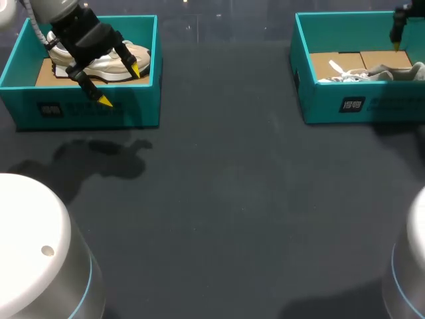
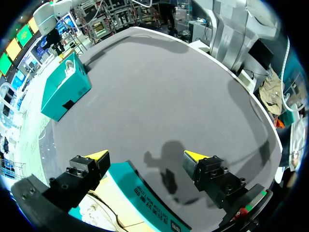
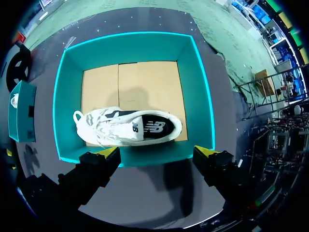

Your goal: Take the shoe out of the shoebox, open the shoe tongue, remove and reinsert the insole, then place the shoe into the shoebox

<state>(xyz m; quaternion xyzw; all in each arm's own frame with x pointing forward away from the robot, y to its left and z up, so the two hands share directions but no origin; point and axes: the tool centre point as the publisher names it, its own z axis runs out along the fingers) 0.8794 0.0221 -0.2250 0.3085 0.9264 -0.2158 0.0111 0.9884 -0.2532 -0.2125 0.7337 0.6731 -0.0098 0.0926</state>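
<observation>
Left pincer [image 1: 120, 85] hangs open astride the shoebox [image 1: 66, 109] front wall, shoe [image 1: 106, 65] lying inside near one finger.

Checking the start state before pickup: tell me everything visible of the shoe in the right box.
The shoe is a white sneaker with a dark side panel and loose white laces. It stands upright on the cardboard floor of the teal box, along the wall nearest the right gripper. Only the box touches it; the open fingers hang above, clear of it.
</observation>
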